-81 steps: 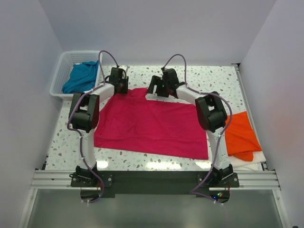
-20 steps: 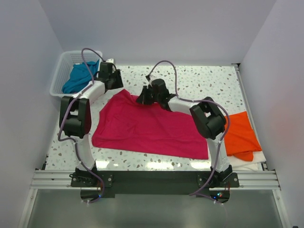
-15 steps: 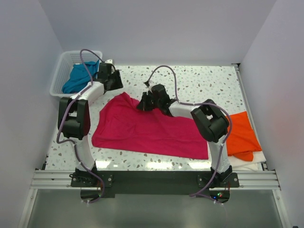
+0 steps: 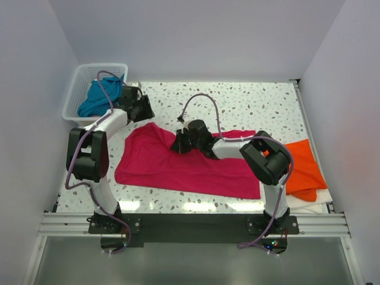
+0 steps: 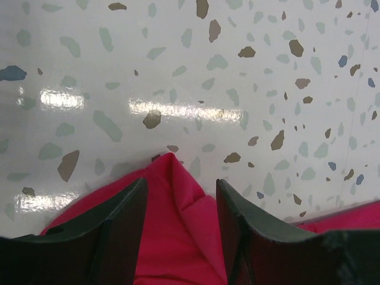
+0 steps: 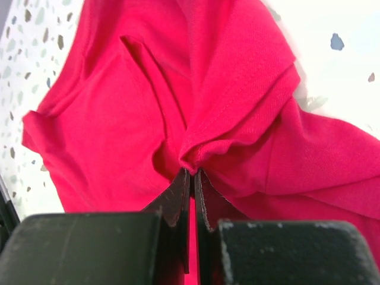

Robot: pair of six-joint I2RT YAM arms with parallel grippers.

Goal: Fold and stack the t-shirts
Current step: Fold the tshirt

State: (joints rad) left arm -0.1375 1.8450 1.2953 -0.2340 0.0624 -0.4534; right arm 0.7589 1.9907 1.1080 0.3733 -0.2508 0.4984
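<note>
The crimson-pink t-shirt [image 4: 178, 169] lies spread on the speckled table, its far edge bunched. My right gripper [image 4: 181, 142] is shut on a gathered fold of that cloth [image 6: 225, 136], and its tips [image 6: 191, 173] pinch the ridge above the shirt's middle. My left gripper [image 4: 142, 110] stands open at the shirt's far left corner. That pointed corner [image 5: 175, 178] lies loose below the spread fingers [image 5: 127, 219], with the gripper's tips [image 5: 181, 184] apart. The orange t-shirt [image 4: 300, 166] lies folded at the right edge. The teal-blue t-shirt [image 4: 98, 98] sits in the basket.
A white lattice basket [image 4: 80, 72] stands at the far left corner. A white sheet [image 4: 314, 203] shows under the orange shirt. Walls close in the table on the left, far and right sides. The arm bases are bolted along the near rail [image 4: 190, 224].
My right gripper has pulled the crimson shirt's far edge toward the near side, bunching it over the middle. My left gripper has shifted slightly nearer and stands at the shirt's far left corner.
</note>
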